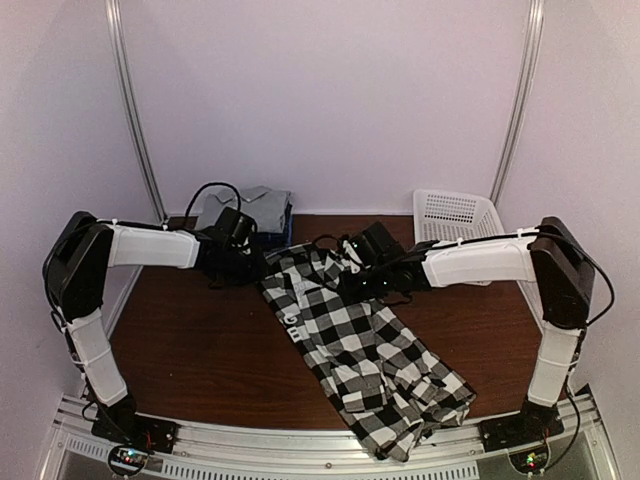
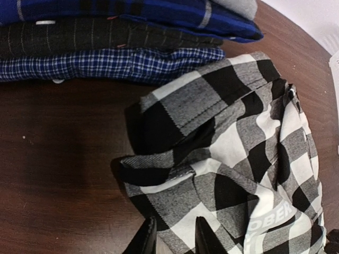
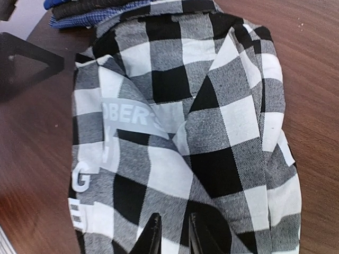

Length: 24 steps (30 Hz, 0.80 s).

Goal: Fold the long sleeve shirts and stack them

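At the far middle of the surface [image 1: 190, 340], both arms meet over the top end of the checked shirt [image 1: 365, 350], which runs slantwise from there to the near right edge. The left gripper [image 2: 175, 235] has its fingers drawn close with nothing between them, and the right gripper [image 3: 172, 233] does the same a little way along. Each looks to be hovering over the shirt, not pinching it, though the fingertips sit at the very frame edge. Gripping two points at one end would make sense as a way to lift and spread the garment before folding. It lies bunched and rumpled, in large black, white and grey squares, with a white lettered strip [image 3: 132, 119] down the front. Just beyond it, at the back left, is the stack of folded shirts [image 2: 106, 63], blue checks and dark cloth with grey on top, where it should end up. A white basket [image 1: 455, 215] stands apart at the back right.
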Available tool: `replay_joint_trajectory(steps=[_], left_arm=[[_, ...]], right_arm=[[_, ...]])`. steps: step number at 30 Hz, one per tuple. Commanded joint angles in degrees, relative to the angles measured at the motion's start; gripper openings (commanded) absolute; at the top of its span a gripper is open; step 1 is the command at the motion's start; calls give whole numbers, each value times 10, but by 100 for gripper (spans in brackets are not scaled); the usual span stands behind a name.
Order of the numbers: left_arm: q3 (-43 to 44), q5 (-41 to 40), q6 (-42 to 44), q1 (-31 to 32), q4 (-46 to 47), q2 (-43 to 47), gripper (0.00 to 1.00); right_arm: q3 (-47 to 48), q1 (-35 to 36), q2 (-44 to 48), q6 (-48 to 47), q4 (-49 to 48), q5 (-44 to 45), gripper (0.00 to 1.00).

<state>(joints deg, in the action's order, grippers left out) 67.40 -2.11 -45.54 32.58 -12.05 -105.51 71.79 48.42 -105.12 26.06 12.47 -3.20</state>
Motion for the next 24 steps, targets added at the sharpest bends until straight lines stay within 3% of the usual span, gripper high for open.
replay_joint_trajectory(steps=[1,14,24], left_arm=[[-9,-16,-3,-8,-6,-15,28],[79,8,14,-1,-8,-139,27],[289,49,64,40,-36,-253,27]], right_arm=[[26,-21,-61,-29,-35,-35,19],[-37,-58,-70,2,-54,-1,18],[-130,-89,16,52,-70,29,19]])
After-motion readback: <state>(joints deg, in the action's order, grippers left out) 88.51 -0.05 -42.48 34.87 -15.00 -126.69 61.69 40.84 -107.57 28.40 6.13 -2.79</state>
